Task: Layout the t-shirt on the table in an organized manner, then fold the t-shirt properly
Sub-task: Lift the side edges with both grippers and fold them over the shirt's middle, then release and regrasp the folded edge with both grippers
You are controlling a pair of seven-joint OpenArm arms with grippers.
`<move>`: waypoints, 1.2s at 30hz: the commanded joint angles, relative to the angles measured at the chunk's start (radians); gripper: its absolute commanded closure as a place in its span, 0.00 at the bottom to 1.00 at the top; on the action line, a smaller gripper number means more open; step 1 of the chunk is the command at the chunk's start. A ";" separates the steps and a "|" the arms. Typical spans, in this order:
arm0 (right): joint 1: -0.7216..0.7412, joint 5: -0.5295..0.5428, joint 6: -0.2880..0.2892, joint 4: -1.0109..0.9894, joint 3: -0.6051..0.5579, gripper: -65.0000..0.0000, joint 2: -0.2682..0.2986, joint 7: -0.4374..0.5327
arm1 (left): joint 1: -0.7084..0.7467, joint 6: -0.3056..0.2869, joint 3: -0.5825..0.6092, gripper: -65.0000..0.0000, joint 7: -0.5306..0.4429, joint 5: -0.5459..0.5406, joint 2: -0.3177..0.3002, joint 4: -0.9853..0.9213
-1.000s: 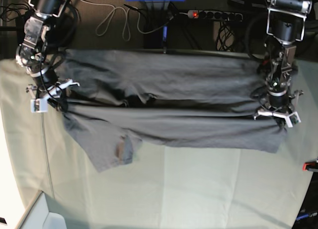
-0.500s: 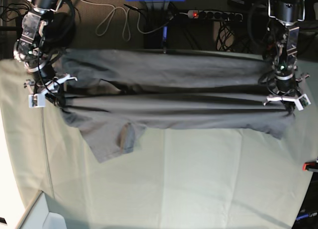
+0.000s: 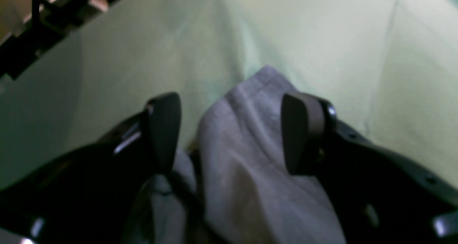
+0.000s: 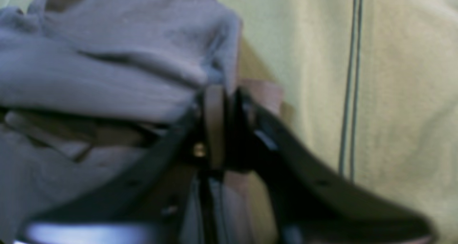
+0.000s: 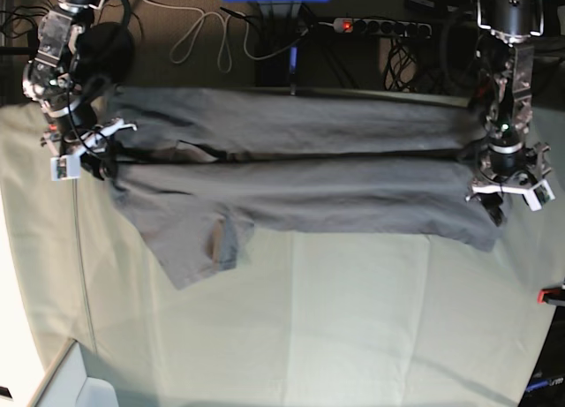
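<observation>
The table (image 5: 353,336) lies bare near the t-shirt (image 5: 300,173); a red clamp (image 5: 552,294) marks one edge.

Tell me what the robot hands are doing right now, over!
Left gripper open, shirt corner between its fingers. Right gripper shut on shirt. Shirt stretched across table. Nothing blocking.

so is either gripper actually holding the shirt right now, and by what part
The right gripper is shut on a bunched edge of the t-shirt. The left gripper is open, its fingers astride a shirt corner, not pinching it.
</observation>
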 commanded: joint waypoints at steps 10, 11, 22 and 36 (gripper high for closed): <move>-0.002 0.019 0.007 0.050 0.013 0.44 0.016 0.031 | -0.182 0.003 -0.007 0.35 0.161 0.019 -0.045 -0.092; 0.000 0.019 0.007 0.050 0.013 0.44 0.016 0.031 | -0.211 0.001 -0.007 0.35 0.185 0.019 -0.045 -0.122; 0.000 0.019 0.007 0.090 0.033 0.44 0.015 0.030 | -0.518 -0.002 0.079 0.35 0.246 0.065 -0.043 -0.509; 0.006 0.019 0.007 0.186 0.070 0.44 -0.015 0.028 | -0.584 -0.103 0.200 0.35 0.237 0.098 -0.005 -0.633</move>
